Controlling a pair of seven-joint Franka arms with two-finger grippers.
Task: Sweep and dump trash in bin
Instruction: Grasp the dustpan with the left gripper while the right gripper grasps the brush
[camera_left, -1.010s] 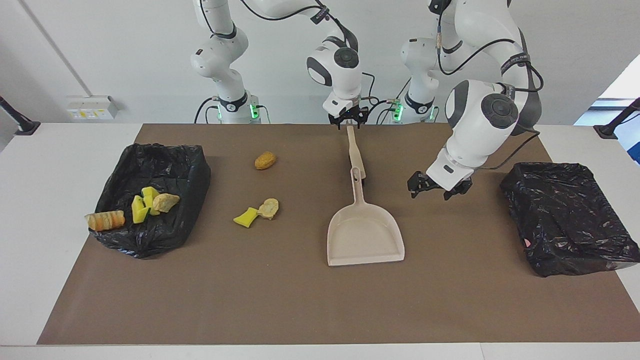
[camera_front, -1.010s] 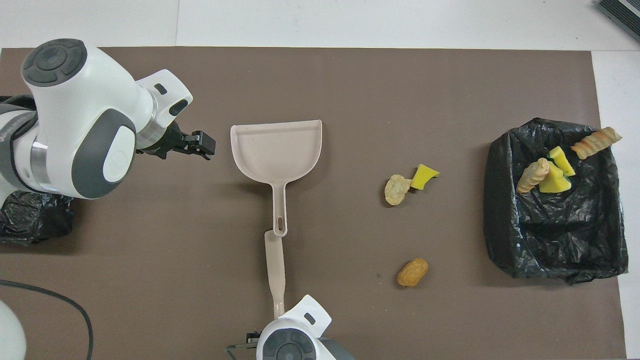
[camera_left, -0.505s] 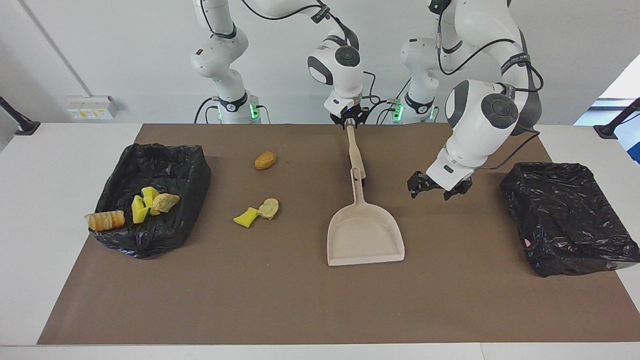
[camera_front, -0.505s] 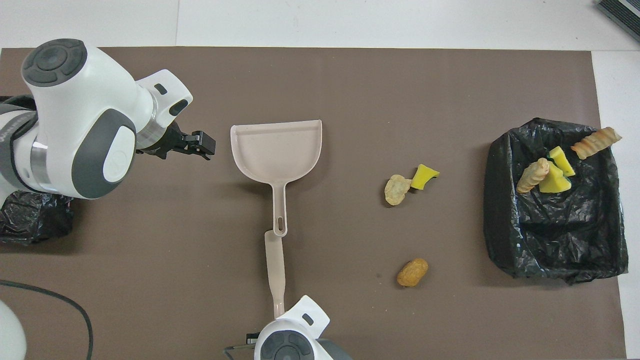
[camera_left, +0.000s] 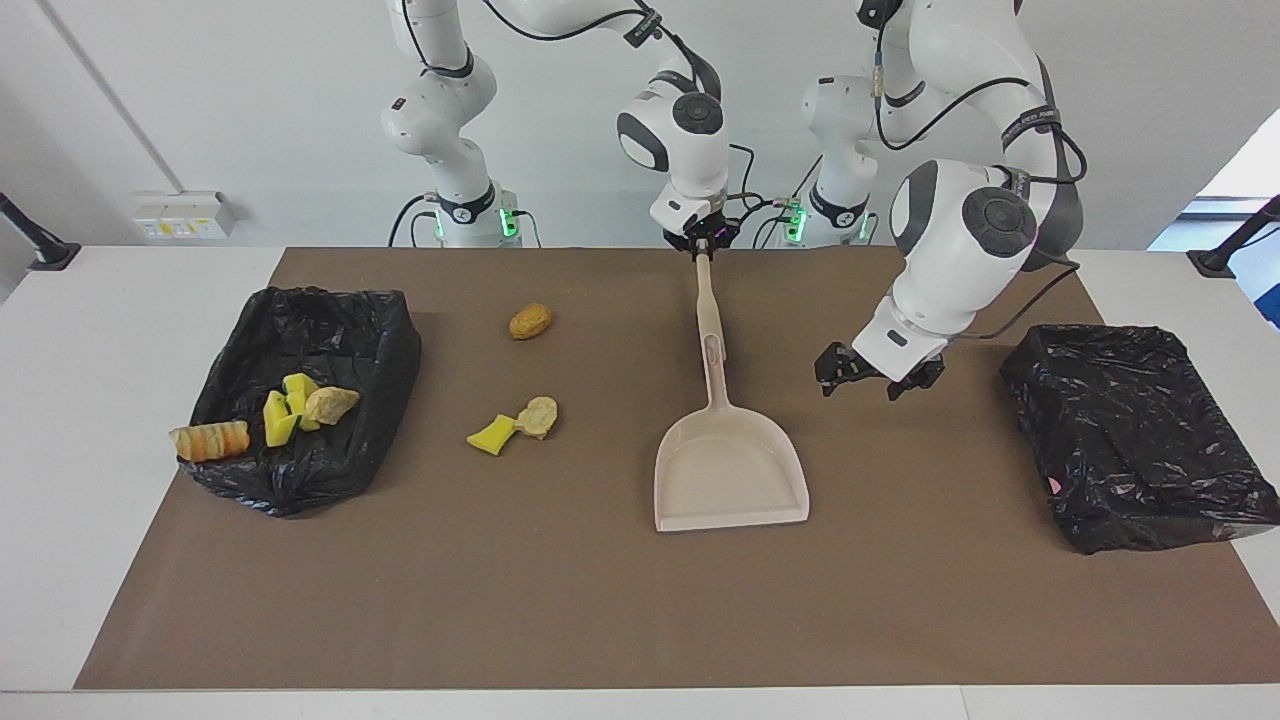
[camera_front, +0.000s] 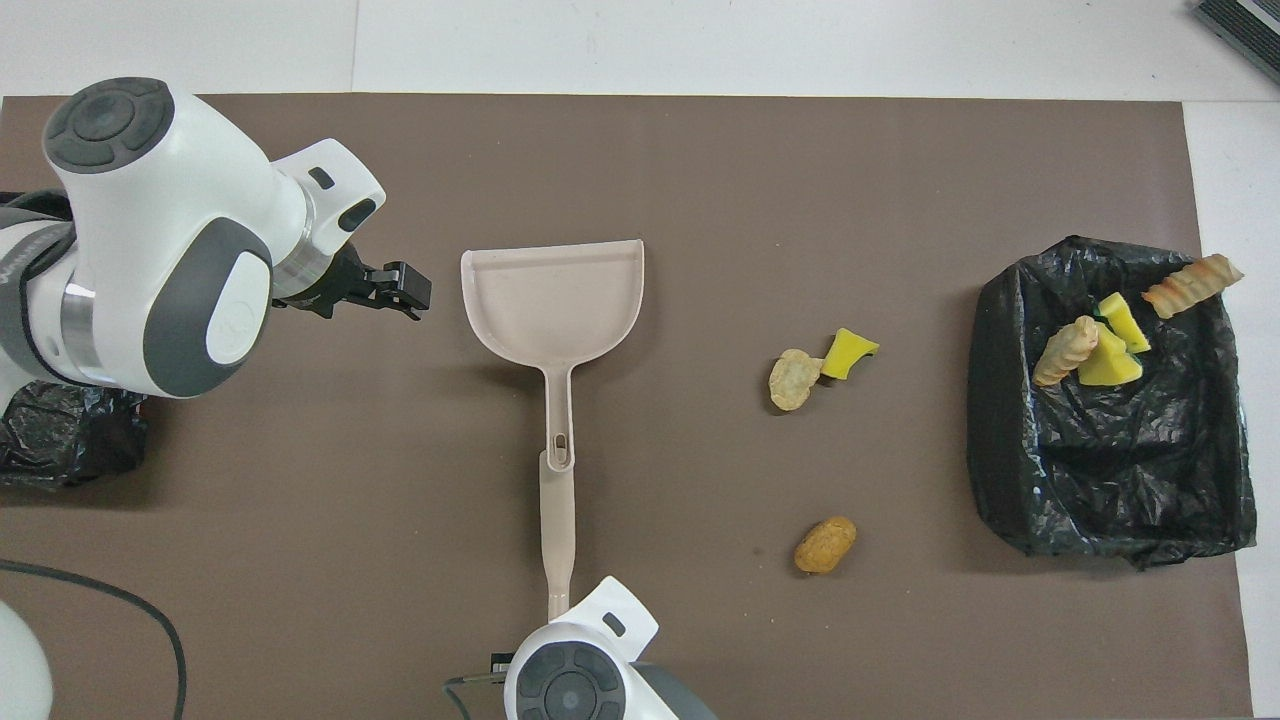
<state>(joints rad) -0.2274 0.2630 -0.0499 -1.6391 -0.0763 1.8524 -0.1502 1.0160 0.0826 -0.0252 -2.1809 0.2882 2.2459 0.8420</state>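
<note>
Right gripper (camera_left: 702, 243) clamped on the brush (camera_left: 707, 296) handle's tip, left gripper (camera_left: 866, 372) hovering fingers apart beside the dustpan (camera_left: 730, 470), trash (camera_left: 511, 427) partly on the mat (camera_left: 600, 600), partly in the black-lined bin (camera_left: 340, 330).

We are looking at a beige dustpan (camera_left: 730, 470) and a beige brush handle (camera_left: 706, 295) on a plain brown mat (camera_left: 600, 600). We are seeing yellow sponge chunks (camera_left: 283, 412), tan and brown lumps (camera_left: 530, 321), and an orange-striped roll (camera_left: 209, 440). Both bin liners (camera_left: 330, 330) are showing glossy black; the arms (camera_left: 950, 260) are showing white with grey joints.
</note>
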